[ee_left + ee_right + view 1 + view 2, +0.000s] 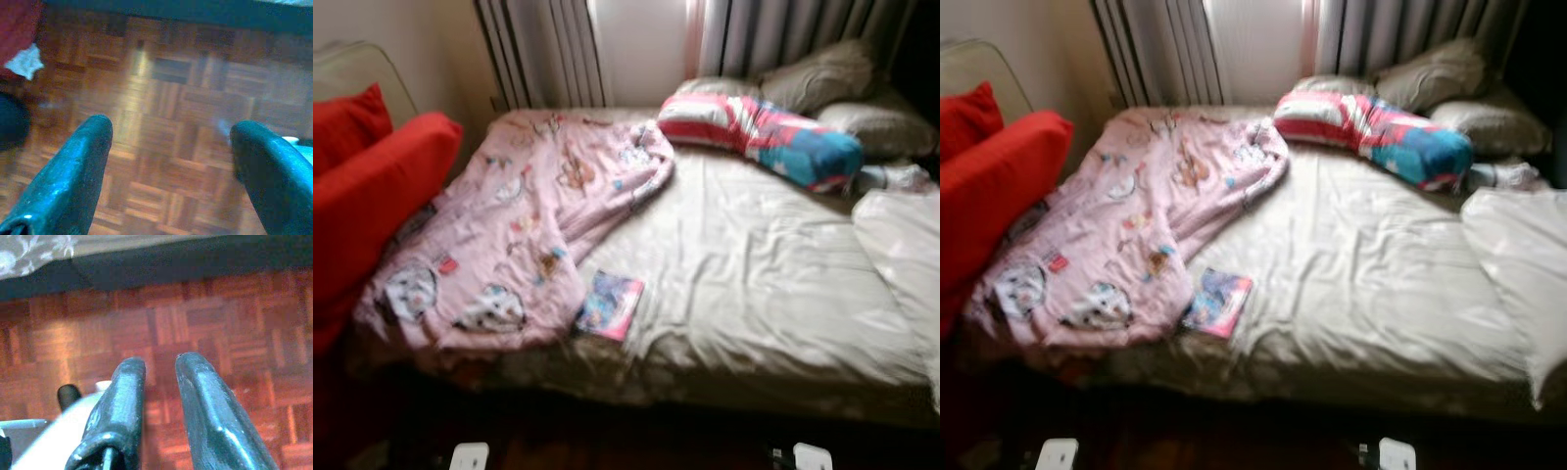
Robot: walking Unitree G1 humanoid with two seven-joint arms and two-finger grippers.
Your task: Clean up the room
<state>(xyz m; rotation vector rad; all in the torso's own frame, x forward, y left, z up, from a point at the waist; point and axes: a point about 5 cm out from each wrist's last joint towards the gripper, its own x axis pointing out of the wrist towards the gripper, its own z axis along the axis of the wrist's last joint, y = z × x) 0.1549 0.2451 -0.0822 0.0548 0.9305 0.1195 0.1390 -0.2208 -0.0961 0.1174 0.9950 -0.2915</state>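
Red cushions (372,186): you've got them piled just off the bed's left edge, touching the blanket.
Pink blanket (509,240): crumpled in a heap over the left half of the bed (754,284), one corner spilling toward the foot. Not folded, not spread.
Booklet (610,305): a small colourful one lies on the sheet, tucked against the blanket's right edge near the foot of the bed.
Striped bolster (759,137): red, white and blue, lying askew at the head of the bed in front of the grey pillows (832,78).
White duvet (901,264): bunched along the bed's right side.
Left gripper (168,161): hanging over the parquet floor (186,98) beside the bed, fingers spread wide, empty.
Right gripper (160,367): also low over the floor, fingers nearly together, holding nothing.
Progress: by my read you're at the very start; blanket, booklet and bolster all await sorting.
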